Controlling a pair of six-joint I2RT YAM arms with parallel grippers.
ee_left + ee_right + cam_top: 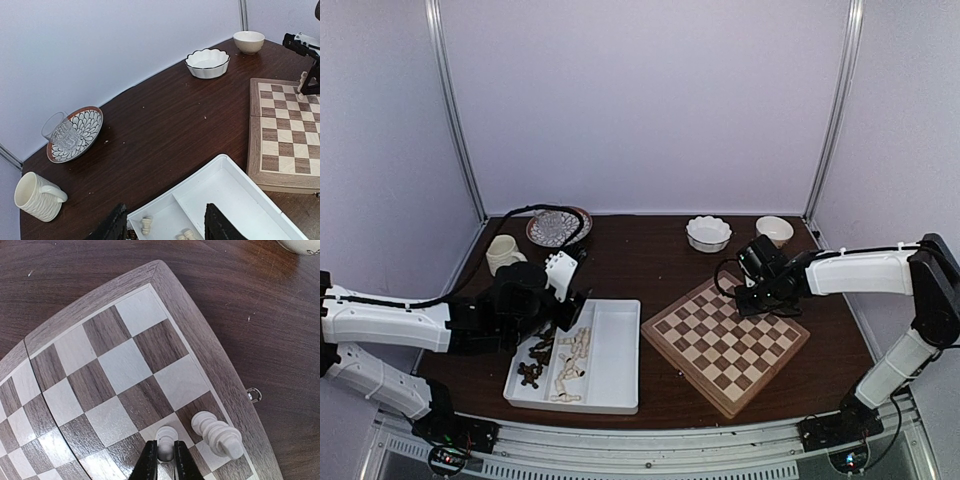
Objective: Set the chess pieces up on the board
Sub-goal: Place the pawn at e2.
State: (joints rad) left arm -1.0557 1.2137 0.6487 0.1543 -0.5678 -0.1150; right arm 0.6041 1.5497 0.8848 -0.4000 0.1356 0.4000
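- Nearest you, the white tray (615, 375) lies on the table (660, 265), just left of the board (725, 345).
- The tray's left compartment holds dark chess pieces and the middle one, beside it, loose cream chess pieces (570, 370), all lying in a jumble.
- Your left jaws hang over the far end of the middle compartment. They stand about half open, the two black fingers (114, 227) well apart and nothing between them. Through the left wrist camera you see a few cream pieces in the tray below the gap.
- The board sits turned like a diamond, one corner toward you.
- Your right arm (860, 272) reaches in from the right to the board's far right edge. The right jaws are closed on a cream piece (165, 440), held upright over a square in the second row from the edge. You cannot tell whether its base touches the board.
- A second cream piece (218, 434) stands just beside it on the next square, close to the rim.
- Farthest back: a ribbed mug (503, 252) and a patterned plate (558, 228) carrying a glass (62, 132) on the left, a scalloped bowl (708, 233) and a plain bowl (774, 230) on the right.
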